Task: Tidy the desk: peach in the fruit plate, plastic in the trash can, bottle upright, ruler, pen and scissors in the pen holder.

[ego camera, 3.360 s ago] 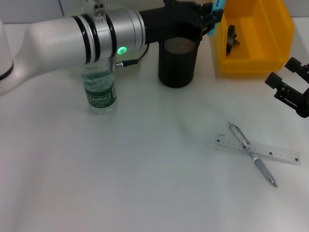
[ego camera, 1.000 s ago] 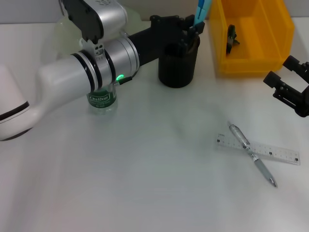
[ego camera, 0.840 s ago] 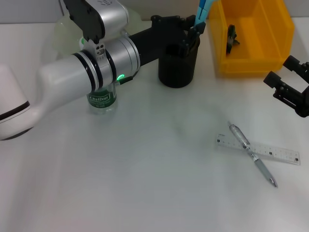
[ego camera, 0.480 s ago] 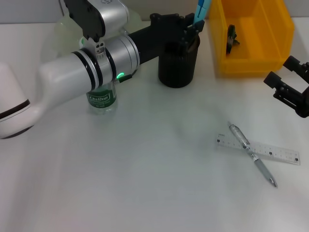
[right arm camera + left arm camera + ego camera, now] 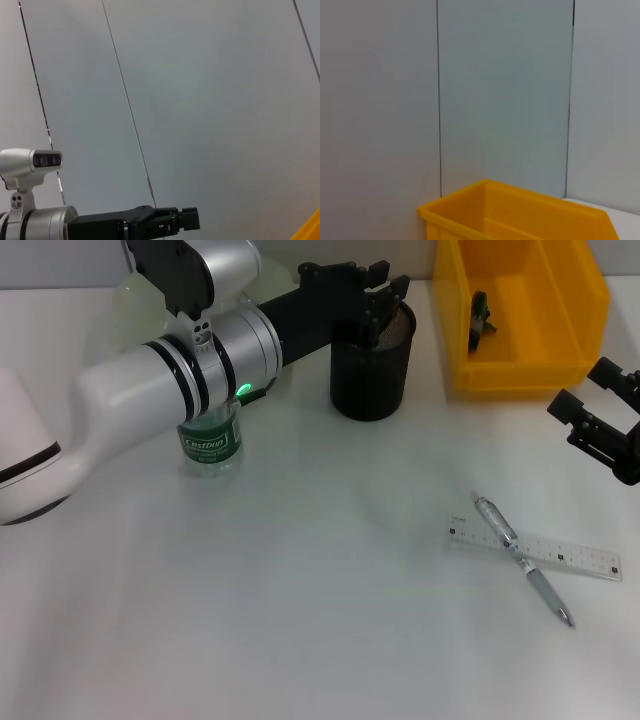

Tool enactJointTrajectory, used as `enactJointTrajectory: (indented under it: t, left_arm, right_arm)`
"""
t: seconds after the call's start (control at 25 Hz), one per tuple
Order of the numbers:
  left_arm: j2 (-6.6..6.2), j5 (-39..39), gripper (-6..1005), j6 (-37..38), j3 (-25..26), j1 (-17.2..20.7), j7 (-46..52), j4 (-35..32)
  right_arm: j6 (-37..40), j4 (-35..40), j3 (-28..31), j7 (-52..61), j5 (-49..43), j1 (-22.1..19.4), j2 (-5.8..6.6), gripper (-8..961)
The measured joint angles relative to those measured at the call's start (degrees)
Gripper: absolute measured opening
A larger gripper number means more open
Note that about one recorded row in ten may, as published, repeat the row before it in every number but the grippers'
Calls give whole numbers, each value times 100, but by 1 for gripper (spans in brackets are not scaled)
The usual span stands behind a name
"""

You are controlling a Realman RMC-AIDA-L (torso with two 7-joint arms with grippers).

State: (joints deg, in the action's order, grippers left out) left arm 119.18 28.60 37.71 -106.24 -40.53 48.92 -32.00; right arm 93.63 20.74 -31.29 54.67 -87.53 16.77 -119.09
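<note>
Head view: the left claw hovers at the rim of the black pen holder at about twelve o'clock on the surface, its fingers nearly closed with nothing visible between them. The bottle stands upright at ten o'clock, partly under the left arm, so that step looks done. Left to do, as I judge it: the pen lies crossed over the ruler at four o'clock, well apart from the holder. The right claw is parked at three o'clock, fingers apart. The yellow bin at one o'clock holds a small dark item. Scissors, peach and fruit plate are not identifiable.
</note>
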Motion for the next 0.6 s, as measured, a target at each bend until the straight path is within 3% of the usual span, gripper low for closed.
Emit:
enactJointTrajectory:
  t: [0.48,0.6]
  left_arm:
    - [-5,39,261,153,-36,254,-4,-377]
    - [-27,59,282,695,30,518,-68,-518]
  right_arm:
    - [13,0,29,0,-2,-9,0,818]
    - [64,0,44,0,-3,-50,0,818]
